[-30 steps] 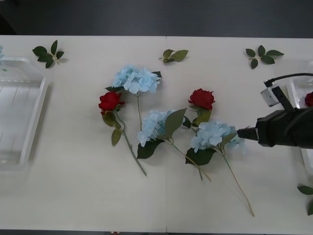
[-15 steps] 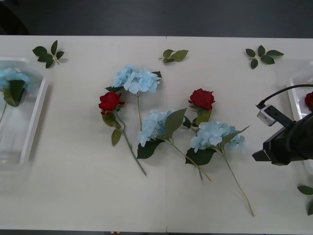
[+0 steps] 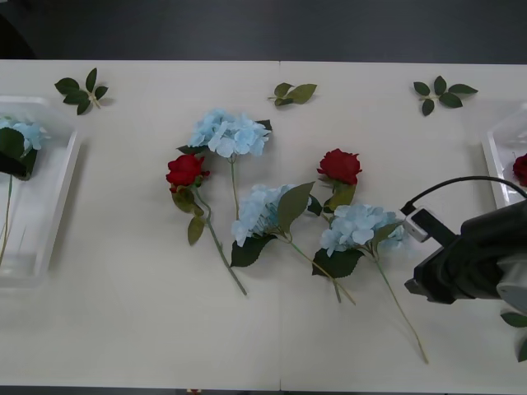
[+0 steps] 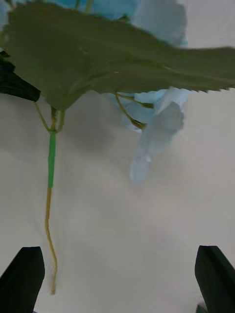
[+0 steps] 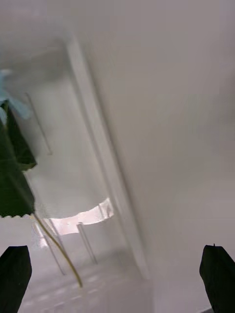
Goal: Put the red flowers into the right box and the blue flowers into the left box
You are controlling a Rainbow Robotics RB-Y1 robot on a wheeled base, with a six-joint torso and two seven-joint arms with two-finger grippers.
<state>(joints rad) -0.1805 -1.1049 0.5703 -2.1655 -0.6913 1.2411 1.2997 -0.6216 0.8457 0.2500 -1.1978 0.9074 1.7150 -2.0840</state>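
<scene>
Three blue flowers lie mid-table: one at the back [image 3: 230, 132], one in the middle [image 3: 262, 210], one to the right [image 3: 358, 226]. Two red flowers [image 3: 185, 171] [image 3: 339, 166] lie among them. My right gripper [image 3: 420, 284] hovers just right of the right-hand blue flower's stem. The right wrist view has its black fingers [image 4: 24, 274] wide apart and the gripper [image 4: 119, 248] open over bare table, near the blue head [image 4: 161, 127] and stem [image 4: 50, 161]. The left box [image 3: 62, 189] holds a blue flower [image 3: 18, 138]. My left gripper [image 5: 115, 249] is open above that box [image 5: 98, 137]. The right box [image 3: 496, 160] holds a red flower [image 3: 520, 169].
Loose green leaf sprigs lie at the back left [image 3: 82, 89], back middle [image 3: 295, 92], back right [image 3: 443, 92] and front right edge [image 3: 517, 321]. A cable [image 3: 461, 183] loops above my right arm. Bare table stretches along the front.
A blue flower came into the left box, which was empty a second ago. My right arm moved toward the table's front, from beside the right-hand blue head to beside its stem.
</scene>
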